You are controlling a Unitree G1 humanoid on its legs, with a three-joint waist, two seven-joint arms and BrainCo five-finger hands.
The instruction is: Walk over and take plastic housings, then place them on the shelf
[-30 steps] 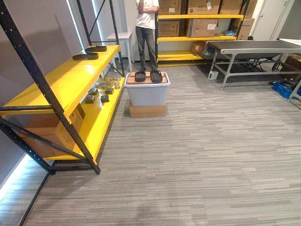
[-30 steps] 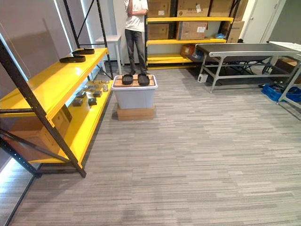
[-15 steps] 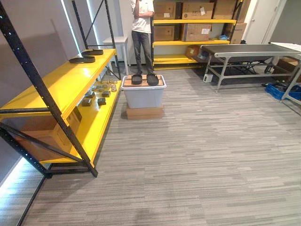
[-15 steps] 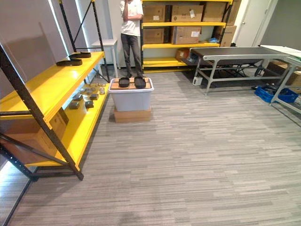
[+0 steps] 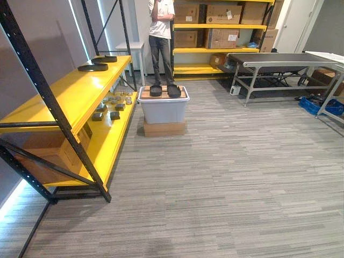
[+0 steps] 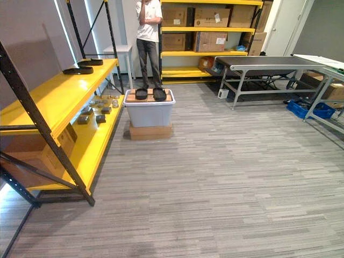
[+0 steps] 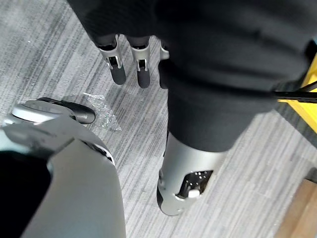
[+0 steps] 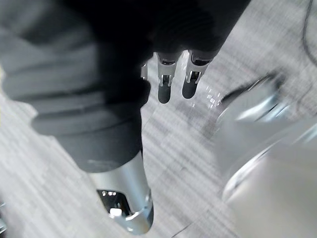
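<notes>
At the robot's sides, the left robot hand (image 7: 119,67) and the right robot hand (image 8: 163,89) hang above the grey carpet floor (image 5: 226,177), fingers straight and apart, holding nothing.

To the left, the yellow shelf (image 5: 64,94) runs away from the robot. Its upper level carries two dark flat pieces (image 5: 92,67) at the far end. Its lower level carries small parts (image 5: 110,105) (type not discernible).

Ahead, beside the shelf's far end, a grey tote (image 5: 164,110) stands on a cardboard box (image 5: 164,128). Two black plastic housings (image 5: 156,90) lie side by side on the tote's top. A person (image 5: 160,32) stands just behind the tote.

Step in hand: the approach walk; no pick has begun. Next move, as judged: walk up to the tote, stop squarely before it, then reach with both robot hands, one per housing.
</notes>
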